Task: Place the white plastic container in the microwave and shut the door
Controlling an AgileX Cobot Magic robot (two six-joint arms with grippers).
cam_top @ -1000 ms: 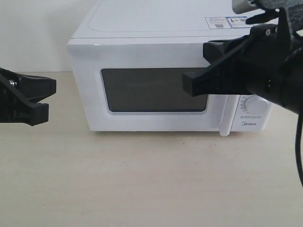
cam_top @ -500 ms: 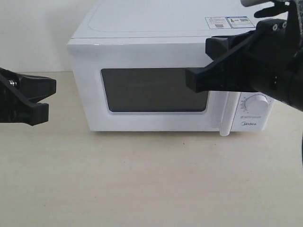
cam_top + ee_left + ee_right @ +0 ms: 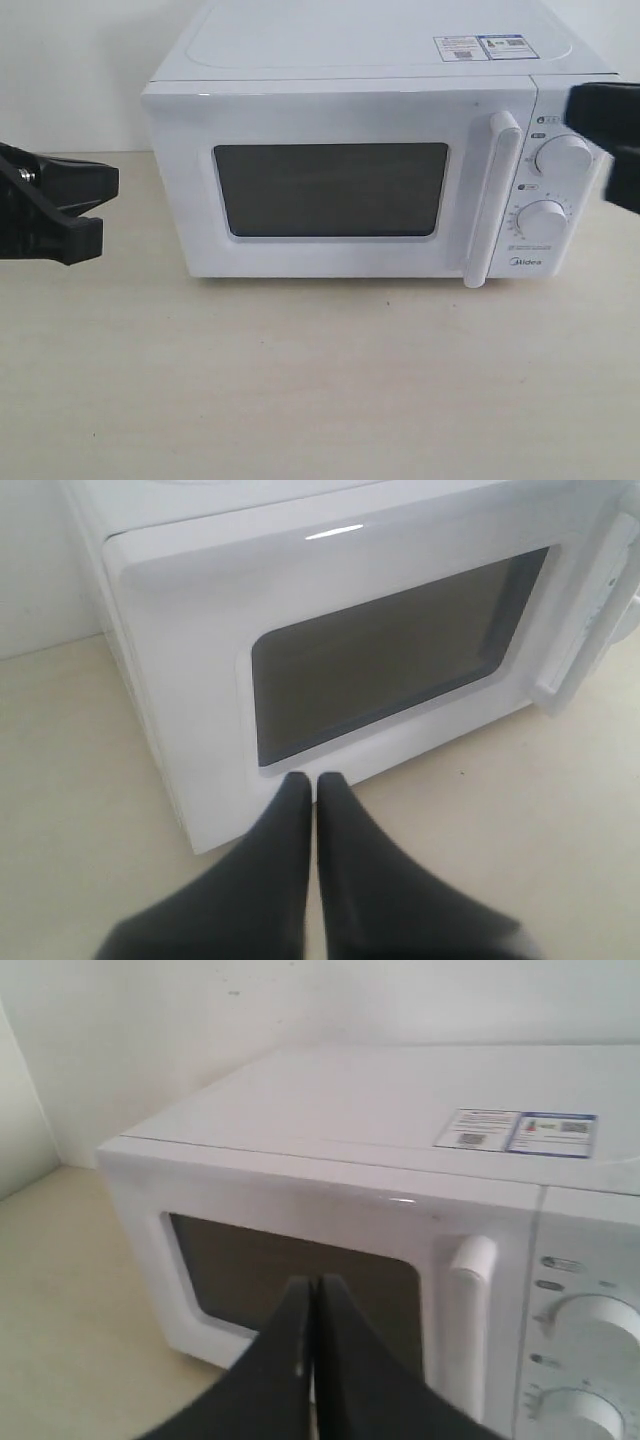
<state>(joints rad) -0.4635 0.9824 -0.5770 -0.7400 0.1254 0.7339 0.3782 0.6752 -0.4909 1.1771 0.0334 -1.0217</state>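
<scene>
Well, we see the microwave [image 3: 340, 110] standing toward the back edge of the desk [image 3: 300, 390], its front facing the front edge. Its door [image 3: 190, 190] sits flush with the body, closed, and the window [image 3: 330, 190] is too dark for us to tell what lies behind it. The upright bar handle [image 3: 493, 200] runs down the door's right side, just beside the two round dials [image 3: 543, 220], and small stickers [image 3: 480, 47] lie on the top toward the right, near its front edge. The left gripper [image 3: 312, 785] hangs near the desk's left edge, well apart from the microwave's left wall, its fingers [image 3: 290, 825] pressed together with nothing between them. The right gripper [image 3: 313, 1290] hovers toward the right edge, in front of the dial panel and clear of the handle; its fingers [image 3: 340, 1350] are likewise together and empty.
</scene>
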